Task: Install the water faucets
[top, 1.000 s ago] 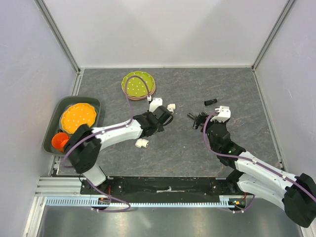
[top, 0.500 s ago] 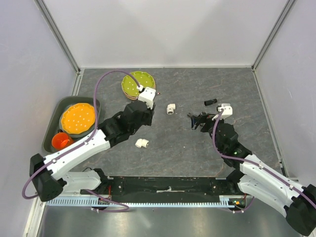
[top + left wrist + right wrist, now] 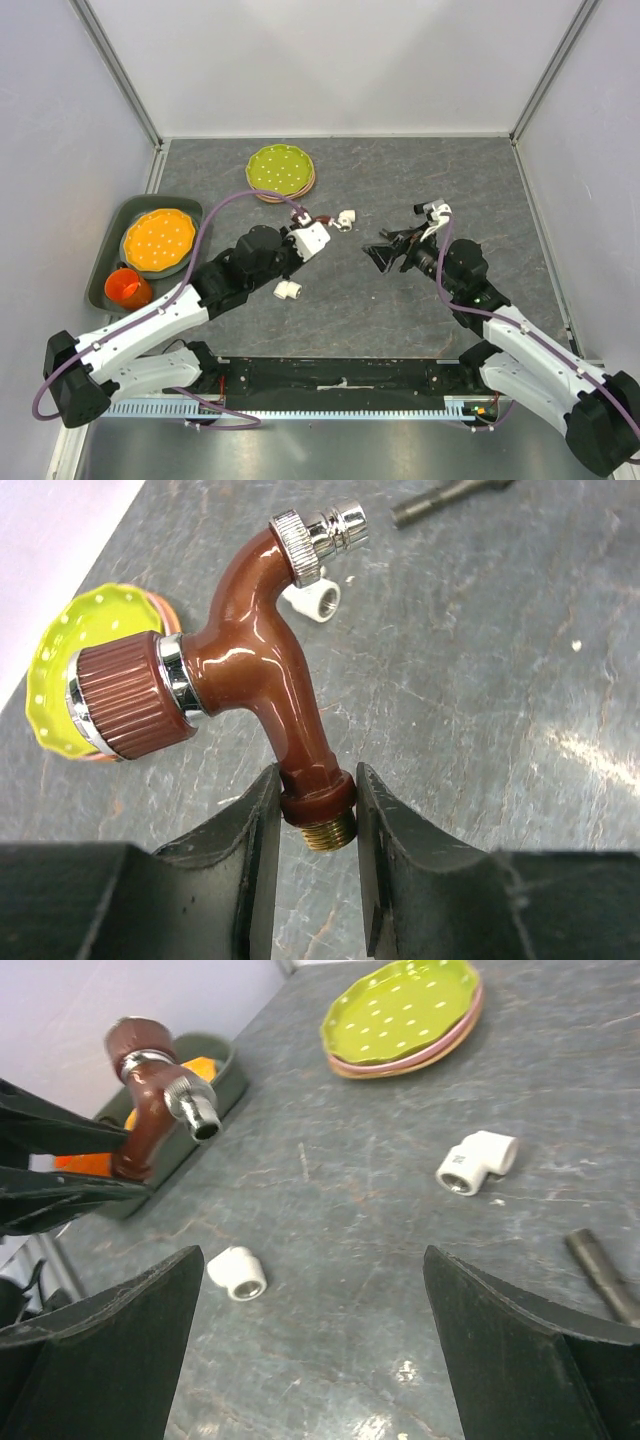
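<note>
left gripper (image 3: pixel 315 790), clamped on the threaded end of the reddish-brown faucet (image 3: pixel 265 670), has swung it up facing right gripper (image 3: pixel 310 1260), fingers wide apart, so handing it over to right gripper looks next.

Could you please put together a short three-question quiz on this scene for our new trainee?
1. How many white elbow fittings are in view?
2. The left gripper grips the brown faucet by: A its ribbed handle; B its chrome spout tip; C its brass-threaded end.
3. True or false: the right gripper is open and holds nothing.
Key: 1 two; 2 C; 3 true.
</note>
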Controlling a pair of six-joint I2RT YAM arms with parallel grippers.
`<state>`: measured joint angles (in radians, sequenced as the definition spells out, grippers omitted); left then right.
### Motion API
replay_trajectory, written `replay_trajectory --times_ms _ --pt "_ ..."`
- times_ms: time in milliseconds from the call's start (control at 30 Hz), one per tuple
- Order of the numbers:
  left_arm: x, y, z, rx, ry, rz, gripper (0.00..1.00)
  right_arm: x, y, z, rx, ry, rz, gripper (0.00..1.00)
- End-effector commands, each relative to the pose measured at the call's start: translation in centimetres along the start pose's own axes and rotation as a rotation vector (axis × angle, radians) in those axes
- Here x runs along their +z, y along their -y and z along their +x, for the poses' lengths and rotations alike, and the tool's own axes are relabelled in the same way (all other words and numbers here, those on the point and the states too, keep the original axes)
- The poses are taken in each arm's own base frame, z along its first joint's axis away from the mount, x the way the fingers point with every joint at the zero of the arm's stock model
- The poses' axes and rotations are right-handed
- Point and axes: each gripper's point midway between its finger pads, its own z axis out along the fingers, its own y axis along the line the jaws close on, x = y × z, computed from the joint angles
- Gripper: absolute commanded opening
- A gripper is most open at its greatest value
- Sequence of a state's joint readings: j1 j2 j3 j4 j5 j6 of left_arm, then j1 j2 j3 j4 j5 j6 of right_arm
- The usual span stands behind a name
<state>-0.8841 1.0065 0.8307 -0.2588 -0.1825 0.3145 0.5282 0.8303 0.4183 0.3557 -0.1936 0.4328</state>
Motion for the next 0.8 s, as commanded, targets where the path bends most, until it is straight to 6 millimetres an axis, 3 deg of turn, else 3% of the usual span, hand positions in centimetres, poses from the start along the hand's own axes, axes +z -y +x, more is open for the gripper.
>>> replay_trajectory --times_ms 0,233,400,767 --pt "0.2 1.3 -2.6 0.218 0.142 0.106 0.02 0.0 -4.9 -2.2 0.023 0.011 -0.270 0.98" --pt "0.7 4.5 -2.2 0.296 0.192 0.269 0.02 0.0 -6.5 -1.5 0.052 -0.037 -0.392 0.98" --pt "0.7 6.3 -2.4 0.316 0.228 0.364 0.02 0.1 -6.6 -1.2 0.058 -0.048 -0.401 0.98" --pt "0.7 8.1 -4.4 0.443 0.287 0.381 0.02 0.0 -7.4 -0.8 0.073 -0.087 -0.454 0.96"
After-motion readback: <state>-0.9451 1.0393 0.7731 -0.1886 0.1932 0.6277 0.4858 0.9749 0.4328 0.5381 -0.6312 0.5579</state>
